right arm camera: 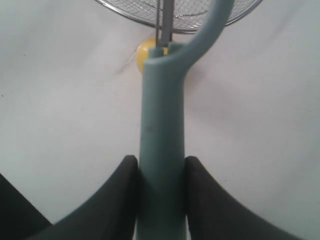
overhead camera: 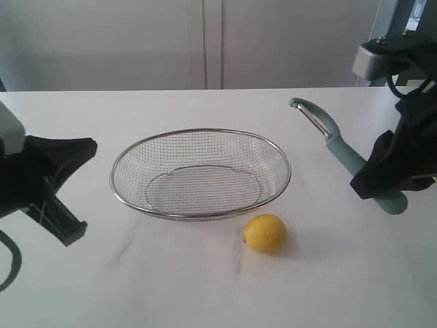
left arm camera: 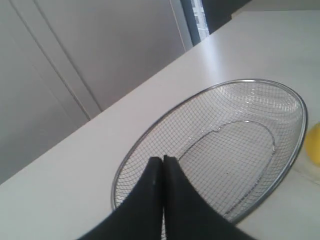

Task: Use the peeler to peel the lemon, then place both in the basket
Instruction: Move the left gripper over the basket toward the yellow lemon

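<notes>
The yellow lemon (overhead camera: 265,233) lies on the white table just in front of the wire-mesh basket (overhead camera: 201,131), near its right end. My right gripper (overhead camera: 372,179) is shut on the handle of the pale teal peeler (overhead camera: 345,154), held above the table at the right with its hooked metal-bladed head pointing up and left. In the right wrist view the peeler (right arm camera: 161,130) runs between both fingers toward the lemon (right arm camera: 143,54) and basket (right arm camera: 235,19). My left gripper (overhead camera: 85,152) hangs left of the basket, jaws pressed together and empty. The left wrist view shows it (left arm camera: 163,158) over the basket rim (left arm camera: 131,156), with the lemon (left arm camera: 314,145) at the frame's edge.
The white table (overhead camera: 205,287) extends around the basket. A pale wall with panel seams (overhead camera: 205,41) stands behind the table's far edge. The right arm's body (overhead camera: 396,61) rises at the far right.
</notes>
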